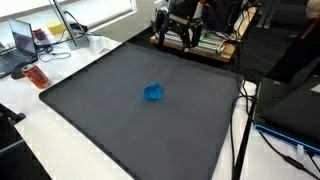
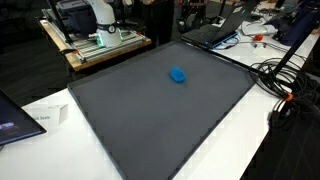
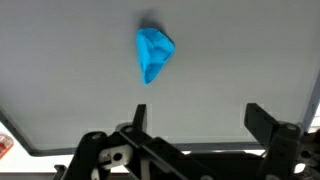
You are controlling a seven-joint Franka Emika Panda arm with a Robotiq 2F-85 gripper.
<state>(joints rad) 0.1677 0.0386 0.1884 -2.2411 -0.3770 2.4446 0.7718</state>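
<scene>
Well short of any contact, the fingers [image 3: 195,125] stand spread as wide as they go and have hold of nothing; the wrist view shows the two dark tips with bare grey mat between them. Ahead of the fingers, and a little toward the one on the left of that view, lies the blue cloth [image 3: 153,54], a small crumpled bundle of bright fabric, well apart from both tips. In both exterior views the cloth [image 1: 153,93] sits alone near the middle of the dark mat [image 1: 110,125] that covers most of the table [image 2: 255,135], while the arm [image 1: 180,25] hangs back over the far edge of the mat, beside a wooden stand. As far as the pictures show, nothing of the handling is done: the cloth lies loose and untouched, and the whole approach, the lowering and the closing on it are left. Off the mat there are a laptop [image 1: 22,40] and some small items [image 1: 37,76] near one corner, and cables [image 2: 285,85] trailing along another side, all well away from the fingers and the cloth.
</scene>
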